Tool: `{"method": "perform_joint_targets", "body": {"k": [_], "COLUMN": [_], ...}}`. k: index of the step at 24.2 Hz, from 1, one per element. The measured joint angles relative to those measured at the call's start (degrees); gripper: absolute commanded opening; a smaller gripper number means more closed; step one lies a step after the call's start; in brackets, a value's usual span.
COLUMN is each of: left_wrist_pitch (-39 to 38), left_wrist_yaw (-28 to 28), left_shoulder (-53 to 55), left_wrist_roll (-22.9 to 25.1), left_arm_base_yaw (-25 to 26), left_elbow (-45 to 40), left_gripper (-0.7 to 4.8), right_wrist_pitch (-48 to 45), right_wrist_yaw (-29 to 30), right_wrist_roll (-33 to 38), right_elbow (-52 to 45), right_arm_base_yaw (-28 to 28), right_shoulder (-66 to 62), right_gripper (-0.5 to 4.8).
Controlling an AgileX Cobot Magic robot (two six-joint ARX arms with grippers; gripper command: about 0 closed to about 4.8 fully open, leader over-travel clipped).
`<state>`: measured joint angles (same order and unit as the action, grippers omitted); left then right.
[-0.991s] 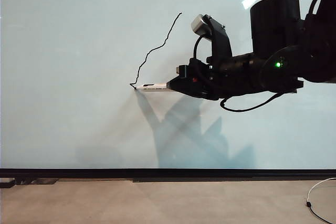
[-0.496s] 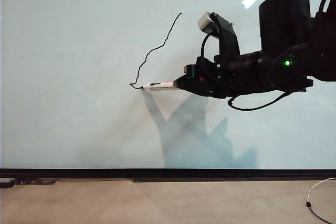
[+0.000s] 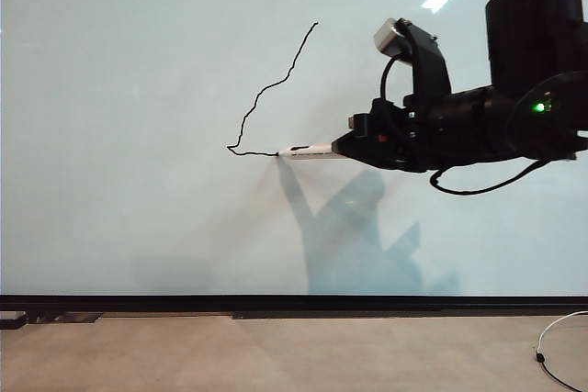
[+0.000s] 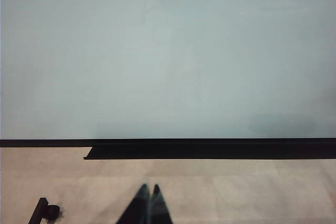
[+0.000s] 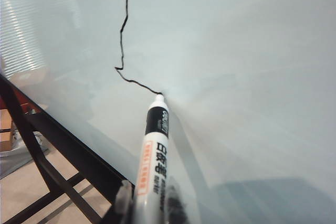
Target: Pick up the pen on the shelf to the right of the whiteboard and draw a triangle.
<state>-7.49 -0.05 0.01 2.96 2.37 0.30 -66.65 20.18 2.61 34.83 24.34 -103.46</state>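
The whiteboard (image 3: pixel 138 181) fills most of the exterior view. On it runs a wobbly black line (image 3: pixel 266 89) down from the upper middle, then a short stroke rightward along the bottom. My right gripper (image 3: pixel 342 149) is shut on the pen (image 3: pixel 310 150), a white marker held level with its tip touching the board at the stroke's end. In the right wrist view the pen (image 5: pixel 155 150) sits between the fingers (image 5: pixel 123 198) and its tip meets the line (image 5: pixel 123 35). My left gripper (image 4: pixel 149 188) is shut, empty, low before the board's black rail (image 4: pixel 210 148). The shelf is out of view.
The board's black bottom rail (image 3: pixel 294 304) runs across the exterior view above a beige floor (image 3: pixel 276 355). A thin cable (image 3: pixel 551 355) lies at the lower right. A black stand frame (image 5: pixel 47 150) shows beside the board in the right wrist view.
My right gripper has moved rightward with the pen, its tip staying on the board. The black line has turned its lower corner and grown a short stroke to the right.
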Motion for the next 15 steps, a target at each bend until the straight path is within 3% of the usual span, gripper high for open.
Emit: {"method": "perform_joint_targets", "body": {"k": [15], "left_wrist_pitch": [0.00], "left_wrist_yaw": [0.02], "left_shoulder": [0.00], "left_wrist_roll": [0.00], "left_arm_base_yaw": [0.00], "left_elbow": [0.00], "left_gripper": [-0.05], "right_wrist_pitch": [-2.97], "right_wrist_yaw": [-2.29], "right_wrist_roll": [-0.61], "right_elbow": [-6.43], "right_arm_base_yaw": [-3.32], "right_shoulder": [3.61], "right_gripper": [-0.03]}}
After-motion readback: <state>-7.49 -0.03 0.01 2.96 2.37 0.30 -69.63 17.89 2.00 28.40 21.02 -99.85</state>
